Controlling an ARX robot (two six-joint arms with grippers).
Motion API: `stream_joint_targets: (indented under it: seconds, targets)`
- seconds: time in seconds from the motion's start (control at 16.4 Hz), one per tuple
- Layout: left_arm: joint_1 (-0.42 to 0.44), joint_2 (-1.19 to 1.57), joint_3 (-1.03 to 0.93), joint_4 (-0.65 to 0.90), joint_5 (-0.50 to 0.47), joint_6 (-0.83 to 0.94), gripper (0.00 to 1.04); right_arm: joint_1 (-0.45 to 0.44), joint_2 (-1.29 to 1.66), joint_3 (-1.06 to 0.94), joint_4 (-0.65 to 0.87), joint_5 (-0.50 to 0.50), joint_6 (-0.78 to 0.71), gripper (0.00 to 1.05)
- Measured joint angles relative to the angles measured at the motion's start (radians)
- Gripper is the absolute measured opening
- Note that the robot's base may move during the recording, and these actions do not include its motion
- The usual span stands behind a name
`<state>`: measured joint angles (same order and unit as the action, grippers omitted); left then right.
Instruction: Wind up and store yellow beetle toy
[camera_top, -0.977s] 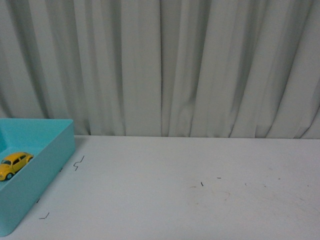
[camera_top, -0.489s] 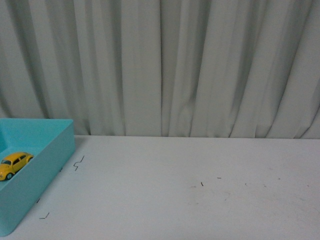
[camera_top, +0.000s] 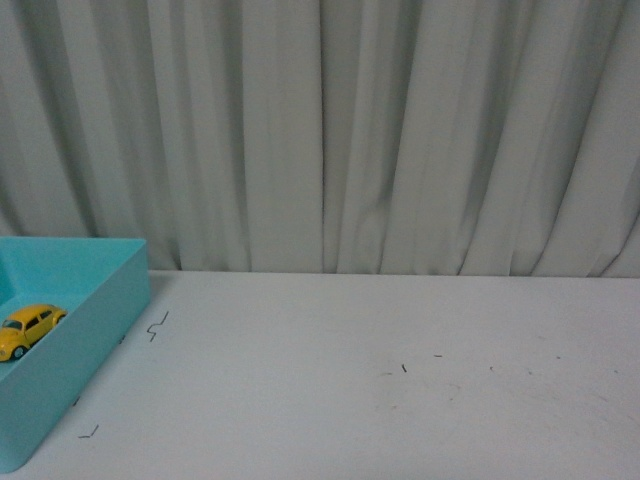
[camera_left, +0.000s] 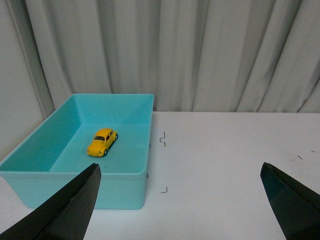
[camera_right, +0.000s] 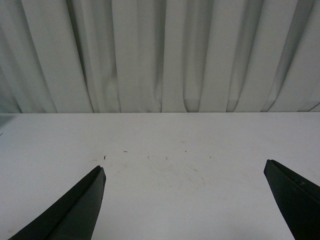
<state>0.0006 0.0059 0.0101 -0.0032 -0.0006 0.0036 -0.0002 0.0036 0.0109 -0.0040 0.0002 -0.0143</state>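
Nothing has shifted since the earlier frames: your yellow beetle toy (camera_left: 102, 141) sits inside the teal bin (camera_left: 123, 189) on the counter (camera_top: 400, 400), both tools, left (camera_left: 181, 200) and right (camera_right: 185, 200), spread wide and empty.

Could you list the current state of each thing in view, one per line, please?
yellow beetle toy: upright on its wheels inside the bin, not held.
turquoise bin: open-topped, holding only the toy.
left end effector: open, empty.
right end effector: open, empty, over the table.

Both grippers have plain black, pointed jaws.
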Motion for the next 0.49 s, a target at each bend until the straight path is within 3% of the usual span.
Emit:
stream_joint_targets:
  seconds: [0.49]
  targets:
    - [0.0, 0.0, 0.0, 0.002, 0.0, 0.0, 0.98, 0.0, 0.0, 0.0, 0.002, 0.0, 0.0, 0.98]
